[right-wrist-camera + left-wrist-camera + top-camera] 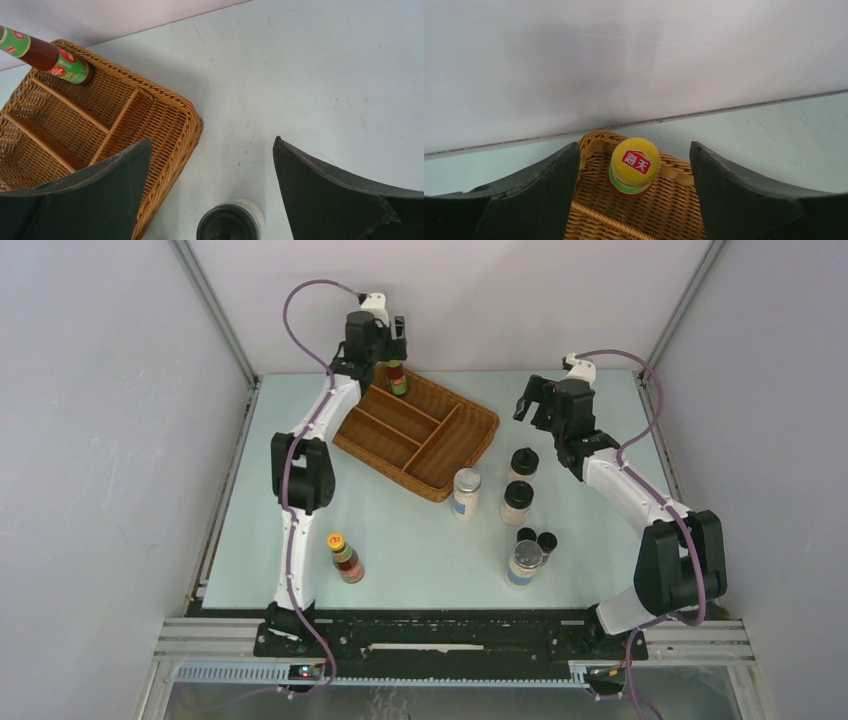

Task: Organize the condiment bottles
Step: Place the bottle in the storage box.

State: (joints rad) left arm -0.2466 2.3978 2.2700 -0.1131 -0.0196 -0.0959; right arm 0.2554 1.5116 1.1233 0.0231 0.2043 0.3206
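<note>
The left gripper (634, 146) hangs with its jaws spread, one dark finger on either side of a slim red-brown sauce bottle (635, 162) and neither one touching it. From the left wrist view you look straight down on the yellow cap. The bottle stands in the far corner of the wicker tray (488, 427), close to the back wall.

Over on the other side, the right gripper (212, 141) is also wide open and holds nothing. It hovers above bare table just beside the tray's right edge, with one black-capped shaker (227, 225) below it.

The rest of the bottles are out on the table. The second sauce bottle (346, 557) stands alone by the left arm. The two shakers (517, 502) sit one behind the other (the nearer one just right of a silver-lidded jar (466, 492)). The two tiny dark vials (527, 535) huddle against the other jar (524, 562), nearest the right arm's base.
</note>
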